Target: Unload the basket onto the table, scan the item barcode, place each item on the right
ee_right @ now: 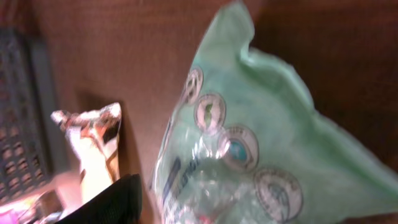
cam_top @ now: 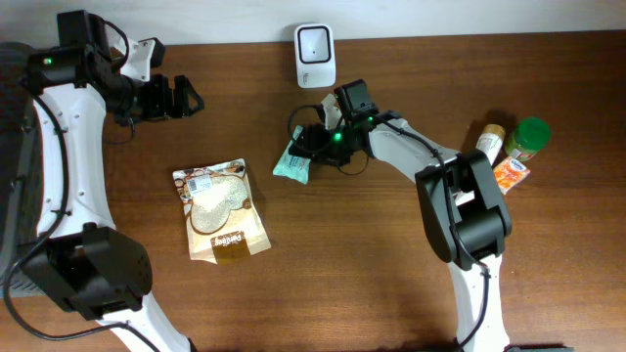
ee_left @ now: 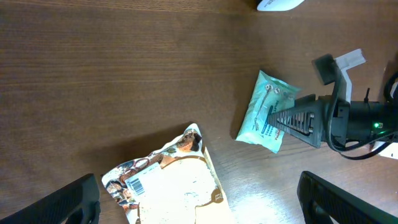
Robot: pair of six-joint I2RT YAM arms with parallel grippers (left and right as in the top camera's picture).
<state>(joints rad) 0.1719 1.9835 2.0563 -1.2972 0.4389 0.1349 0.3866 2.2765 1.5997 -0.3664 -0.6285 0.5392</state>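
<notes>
The green packet (cam_top: 290, 164) lies on the worktop (cam_top: 391, 284) near the scanner (cam_top: 315, 54), probably for scanning, with the right gripper (cam_top: 305, 145) over it, its hold impossible to tell, and the left gripper (cam_top: 186, 96) spread idle.

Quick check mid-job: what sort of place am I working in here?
Likely a mock checkout bench, not a real shop: a white scanner at the back edge of a wooden table, and packaged groceries on it, a teal pouch, a beige pouch with a barcode label, jars at the right.

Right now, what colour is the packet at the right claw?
Packet is mint green; clearest from right wrist.
</notes>
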